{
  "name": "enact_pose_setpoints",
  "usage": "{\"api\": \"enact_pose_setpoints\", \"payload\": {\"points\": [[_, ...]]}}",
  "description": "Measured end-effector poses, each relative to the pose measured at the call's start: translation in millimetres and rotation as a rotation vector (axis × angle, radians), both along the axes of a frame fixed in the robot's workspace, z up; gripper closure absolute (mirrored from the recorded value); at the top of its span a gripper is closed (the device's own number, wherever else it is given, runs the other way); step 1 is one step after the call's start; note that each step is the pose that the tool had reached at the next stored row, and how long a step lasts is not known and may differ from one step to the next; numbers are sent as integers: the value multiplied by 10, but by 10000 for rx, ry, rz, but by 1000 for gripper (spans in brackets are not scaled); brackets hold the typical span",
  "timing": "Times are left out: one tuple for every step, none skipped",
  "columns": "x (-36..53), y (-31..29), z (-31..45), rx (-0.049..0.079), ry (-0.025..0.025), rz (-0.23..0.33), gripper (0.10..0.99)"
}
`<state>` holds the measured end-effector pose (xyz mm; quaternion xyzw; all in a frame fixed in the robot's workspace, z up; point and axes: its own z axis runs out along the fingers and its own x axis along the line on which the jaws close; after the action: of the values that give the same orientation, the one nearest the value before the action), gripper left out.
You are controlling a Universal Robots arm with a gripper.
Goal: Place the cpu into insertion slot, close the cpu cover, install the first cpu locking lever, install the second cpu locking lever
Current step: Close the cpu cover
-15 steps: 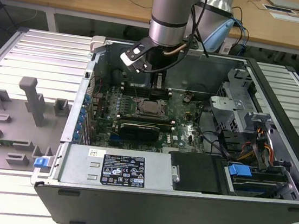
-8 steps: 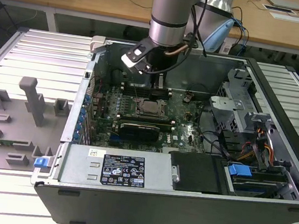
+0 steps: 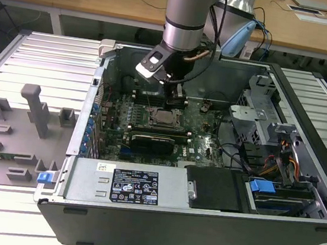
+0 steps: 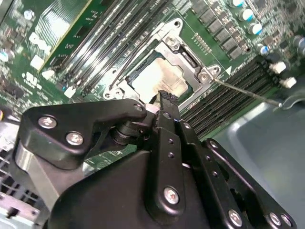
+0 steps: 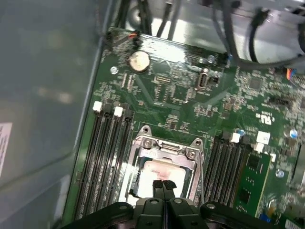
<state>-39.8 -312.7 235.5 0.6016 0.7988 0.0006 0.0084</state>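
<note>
An open computer case [image 3: 139,227] is lying on a slatted metal surface [image 3: 41,48], with a grey moulded fixture tray [image 3: 13,134] sitting beside it on the exterior view's left. The robot arm [image 3: 189,12] is reaching down from the far side into the case. The green motherboard [image 3: 203,139] is covering the case floor, and long black memory slots [image 5: 107,152] are running along both sides of the socket.

The cpu cover [image 5: 164,143] is lying down flat as a grey frame. The cpu [image 5: 159,169] is sitting in the insertion slot [image 5: 135,177] near the middle of the board, its pale top showing through the cover's window in both wrist views.

A thin metal locking lever [image 4: 248,93] is sticking out sideways from one corner of the socket over the memory slots.

The gripper [image 3: 176,99] is hanging just above the far edge of the cpu. Its jaws are pressing together at the tips and gripping nothing.
</note>
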Motion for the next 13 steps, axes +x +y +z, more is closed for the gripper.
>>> {"api": "enact_pose_setpoints", "payload": {"points": [[0, 0, 0, -5, 0, 321, 980], [0, 0, -1, -10, 0, 611, 980], [0, 0, -1, -13, 0, 779, 980], [0, 0, -1, -16, 0, 997, 980], [0, 0, -1, -19, 0, 1204, 980], [0, 0, -1, -22, 0, 1400, 980], [0, 0, -2, -25, -1, 1673, 980], [0, 0, -2, -28, 0, 1858, 980], [0, 0, -2, -32, -1, 2142, 980], [0, 0, -2, -34, 0, 2327, 980], [0, 0, -3, -37, -1, 2605, 980], [0, 0, -3, -39, -1, 2774, 980], [0, 0, -3, -43, -1, 2970, 980]]}}
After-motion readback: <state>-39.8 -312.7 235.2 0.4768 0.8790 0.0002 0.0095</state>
